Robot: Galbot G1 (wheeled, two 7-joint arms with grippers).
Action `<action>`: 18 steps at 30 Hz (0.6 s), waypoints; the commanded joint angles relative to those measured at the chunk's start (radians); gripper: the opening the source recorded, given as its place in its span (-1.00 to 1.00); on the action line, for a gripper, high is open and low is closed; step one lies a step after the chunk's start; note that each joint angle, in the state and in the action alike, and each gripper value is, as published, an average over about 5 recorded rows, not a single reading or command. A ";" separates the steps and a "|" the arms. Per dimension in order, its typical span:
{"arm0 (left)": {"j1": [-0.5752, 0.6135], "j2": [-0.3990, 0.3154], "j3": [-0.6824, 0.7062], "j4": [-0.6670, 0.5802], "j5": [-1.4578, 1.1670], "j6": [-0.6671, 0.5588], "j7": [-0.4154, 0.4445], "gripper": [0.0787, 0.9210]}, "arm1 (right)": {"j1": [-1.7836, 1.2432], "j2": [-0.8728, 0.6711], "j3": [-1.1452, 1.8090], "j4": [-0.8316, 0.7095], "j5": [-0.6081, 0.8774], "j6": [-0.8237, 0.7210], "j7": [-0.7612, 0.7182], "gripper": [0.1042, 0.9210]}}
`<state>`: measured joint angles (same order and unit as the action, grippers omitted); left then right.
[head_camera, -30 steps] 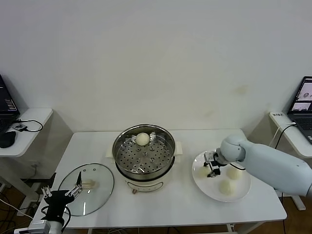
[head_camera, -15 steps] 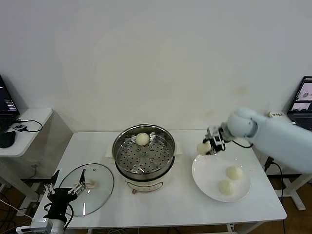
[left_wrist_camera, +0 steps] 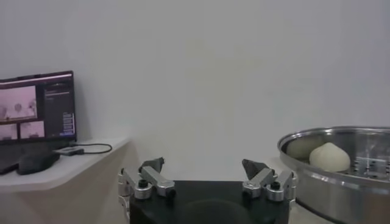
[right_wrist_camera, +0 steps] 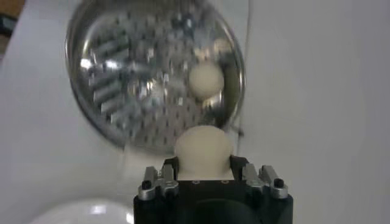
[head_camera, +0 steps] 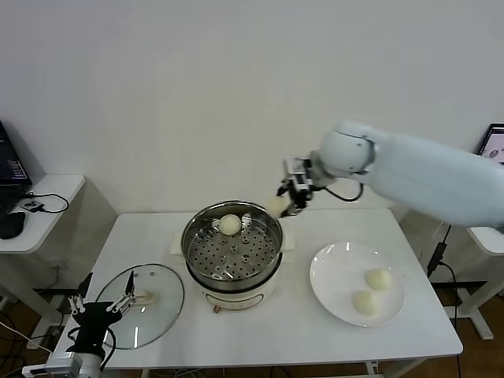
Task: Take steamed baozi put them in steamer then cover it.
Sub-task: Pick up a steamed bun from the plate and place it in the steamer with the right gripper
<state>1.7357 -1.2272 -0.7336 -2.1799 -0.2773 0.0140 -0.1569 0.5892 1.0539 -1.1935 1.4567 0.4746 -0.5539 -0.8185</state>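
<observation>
My right gripper (head_camera: 285, 201) is shut on a cream-white baozi (head_camera: 277, 206) and holds it in the air at the steamer's (head_camera: 206, 268) far right rim. In the right wrist view that baozi (right_wrist_camera: 204, 148) sits between the jaws above the perforated tray (right_wrist_camera: 122, 85). One baozi (head_camera: 230, 224) lies at the back of the tray; it also shows in the right wrist view (right_wrist_camera: 205, 78) and left wrist view (left_wrist_camera: 329, 157). Two baozi (head_camera: 379, 279) (head_camera: 364, 302) lie on the white plate (head_camera: 335, 272). The glass cover (head_camera: 161, 303) lies flat left of the steamer. My left gripper (head_camera: 101, 307) is open, raised at the front left.
A side desk (head_camera: 47, 193) with a mouse and cables stands at the far left. A laptop (head_camera: 494, 146) stands at the far right. The white table's front edge (head_camera: 276, 364) runs below the plate and cover.
My right gripper lifted a baozi off the plate and carried it up and left to the steamer's far right rim. The plate went from three baozi to two. The left arm barely moved.
</observation>
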 commanded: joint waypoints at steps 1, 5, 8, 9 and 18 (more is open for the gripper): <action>0.000 0.000 -0.007 -0.002 0.000 0.000 0.000 0.77 | -0.074 0.267 -0.012 -0.130 0.098 -0.087 0.084 0.07; 0.002 -0.001 -0.014 -0.002 -0.001 -0.002 0.000 0.77 | -0.110 0.319 -0.016 -0.180 0.084 -0.099 0.090 0.07; 0.002 -0.004 -0.015 0.000 -0.002 -0.004 0.000 0.77 | -0.141 0.358 -0.018 -0.225 0.063 -0.104 0.094 0.07; 0.001 -0.006 -0.014 0.001 -0.002 -0.005 -0.001 0.77 | -0.150 0.369 -0.017 -0.238 0.059 -0.105 0.095 0.07; -0.001 -0.011 -0.012 0.002 -0.002 -0.006 -0.001 0.77 | -0.192 0.441 -0.015 -0.307 0.026 -0.117 0.103 0.07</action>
<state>1.7348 -1.2385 -0.7445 -2.1797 -0.2788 0.0081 -0.1573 0.4454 1.3845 -1.2056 1.2364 0.5079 -0.6507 -0.7336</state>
